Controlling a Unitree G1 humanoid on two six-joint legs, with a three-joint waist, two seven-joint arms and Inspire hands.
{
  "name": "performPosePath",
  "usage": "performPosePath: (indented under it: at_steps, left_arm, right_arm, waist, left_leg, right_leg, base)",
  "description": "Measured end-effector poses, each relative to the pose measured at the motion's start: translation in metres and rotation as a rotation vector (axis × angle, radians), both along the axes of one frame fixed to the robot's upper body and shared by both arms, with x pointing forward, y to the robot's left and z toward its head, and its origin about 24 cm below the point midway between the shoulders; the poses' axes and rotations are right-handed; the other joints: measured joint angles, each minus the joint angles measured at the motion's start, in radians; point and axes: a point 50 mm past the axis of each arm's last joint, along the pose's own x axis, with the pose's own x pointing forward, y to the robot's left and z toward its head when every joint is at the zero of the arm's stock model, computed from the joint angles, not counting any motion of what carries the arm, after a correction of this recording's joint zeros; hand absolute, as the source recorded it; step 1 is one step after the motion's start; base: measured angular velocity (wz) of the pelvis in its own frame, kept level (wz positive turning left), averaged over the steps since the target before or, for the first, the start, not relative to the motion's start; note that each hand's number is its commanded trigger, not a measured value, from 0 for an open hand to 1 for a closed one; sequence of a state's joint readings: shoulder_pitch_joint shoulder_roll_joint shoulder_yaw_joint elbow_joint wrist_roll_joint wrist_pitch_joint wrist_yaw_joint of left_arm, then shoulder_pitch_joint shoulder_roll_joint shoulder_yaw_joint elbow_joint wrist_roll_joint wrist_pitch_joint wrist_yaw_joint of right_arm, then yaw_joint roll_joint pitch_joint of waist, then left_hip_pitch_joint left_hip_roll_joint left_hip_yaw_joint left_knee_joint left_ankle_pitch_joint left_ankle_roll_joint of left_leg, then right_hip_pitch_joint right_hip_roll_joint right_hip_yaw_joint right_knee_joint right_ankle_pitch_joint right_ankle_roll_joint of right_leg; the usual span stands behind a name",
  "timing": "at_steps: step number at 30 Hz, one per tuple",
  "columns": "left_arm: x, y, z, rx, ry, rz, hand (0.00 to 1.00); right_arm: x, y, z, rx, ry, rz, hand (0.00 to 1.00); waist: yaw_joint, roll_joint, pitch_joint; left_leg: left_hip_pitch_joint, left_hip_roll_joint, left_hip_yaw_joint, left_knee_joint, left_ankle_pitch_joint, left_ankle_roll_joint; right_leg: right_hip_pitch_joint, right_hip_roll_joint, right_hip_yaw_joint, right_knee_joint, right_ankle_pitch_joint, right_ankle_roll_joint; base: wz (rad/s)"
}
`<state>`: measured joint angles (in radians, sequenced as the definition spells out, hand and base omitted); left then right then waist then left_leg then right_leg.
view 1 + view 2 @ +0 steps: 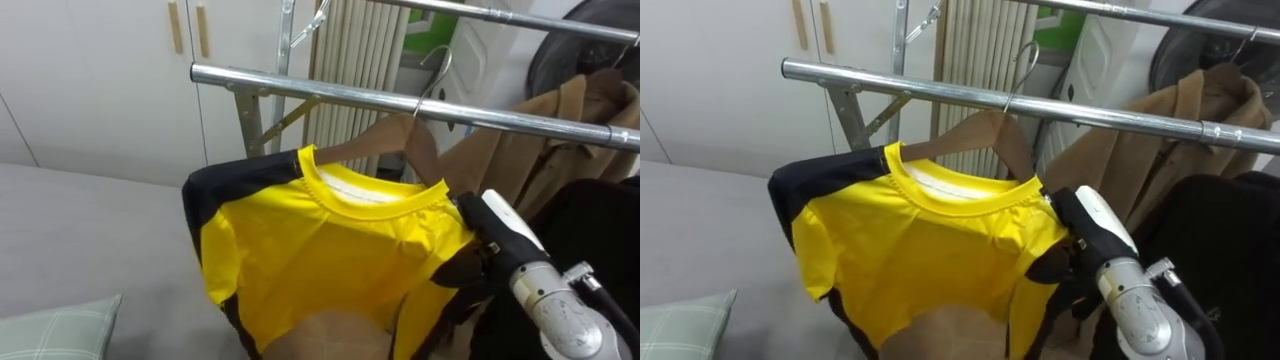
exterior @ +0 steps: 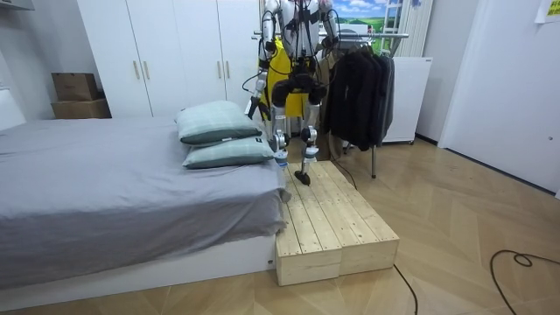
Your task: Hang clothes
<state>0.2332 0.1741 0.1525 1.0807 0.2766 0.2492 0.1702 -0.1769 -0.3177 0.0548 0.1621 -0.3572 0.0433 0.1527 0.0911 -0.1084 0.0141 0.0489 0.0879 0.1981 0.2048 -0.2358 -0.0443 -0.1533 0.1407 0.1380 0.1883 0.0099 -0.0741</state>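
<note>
A yellow T-shirt (image 1: 330, 245) with black sleeves hangs on a wooden hanger (image 1: 385, 135). The hanger's metal hook (image 1: 436, 72) rises across the front rail (image 1: 330, 90) of the clothes rack; whether it rests on the rail I cannot tell. My right hand (image 1: 497, 228) comes in from the lower right and sits at the shirt's right shoulder, its fingers shut on the cloth. In the room view I stand on a wooden platform (image 2: 337, 223) facing the rack, with the yellow shirt (image 2: 278, 77) held up before me.
A tan coat (image 1: 560, 130) and dark clothes (image 1: 590, 215) hang to the right on the rack. A second rail (image 1: 520, 18) runs behind. White wardrobes (image 1: 90, 80) stand on the left. The grey bed (image 1: 90, 230) with a pillow (image 1: 60, 330) lies at the lower left.
</note>
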Motion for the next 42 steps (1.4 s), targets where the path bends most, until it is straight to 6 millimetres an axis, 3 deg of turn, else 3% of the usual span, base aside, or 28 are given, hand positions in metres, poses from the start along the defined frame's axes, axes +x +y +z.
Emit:
performPosePath:
  at_steps: [15, 20, 24, 36, 42]
  left_arm:
    - [0.001, 0.0, 0.0, 0.007, -0.004, -0.002, 0.0]
    - [0.001, 0.0, 0.0, 0.013, -0.002, -0.008, 0.0]
    - [0.001, 0.0, 0.0, 0.013, -0.003, -0.009, 0.0]
    - [-0.003, -0.001, -0.001, -0.012, 0.008, -0.016, 0.0]
    - [-0.003, -0.002, -0.001, -0.018, 0.013, -0.024, 0.0]
  right_arm:
    - [0.01, -0.003, -0.009, 0.016, 0.022, 0.013, 1.0]
    - [0.007, -0.005, -0.023, 0.033, 0.067, 0.004, 1.0]
    - [0.004, -0.006, -0.038, -0.016, 0.143, -0.005, 1.0]
    - [0.001, -0.017, -0.047, -0.185, 0.1, -0.096, 1.0]
    - [0.002, -0.012, -0.048, -0.22, 0.078, -0.11, 1.0]
  waist:
    - [0.001, 0.005, 0.0026]
    - [0.001, 0.003, 0.0018]
    - [0.001, 0.003, 0.0016]
    - [0.003, 0.016, -0.0038]
    - [0.001, 0.017, -0.0034]
  left_leg:
    - [0.004, 0.001, 0.002, 0.0, 0.002, -0.004]
    - [0.008, 0.001, -0.001, 0.0, 0.002, -0.003]
    - [0.008, 0.001, -0.002, 0.0, 0.002, -0.004]
    - [0.021, -0.006, -0.017, 0.001, 0.004, 0.0]
    - [0.019, -0.01, -0.021, 0.0, 0.004, 0.003]
  right_leg:
    - [0.002, 0.001, -0.001, 0.0, 0.002, -0.003]
    - [0.006, 0.001, -0.001, 0.001, 0.002, -0.003]
    - [0.007, 0.001, -0.001, 0.001, 0.001, -0.003]
    - [0.021, -0.002, -0.004, 0.0, 0.0, -0.002]
    - [0.02, -0.003, -0.003, -0.001, 0.0, -0.001]
  base:
    - [0.0]
    - [0.0]
    - [0.0]
    - [0.0]
    - [0.0]
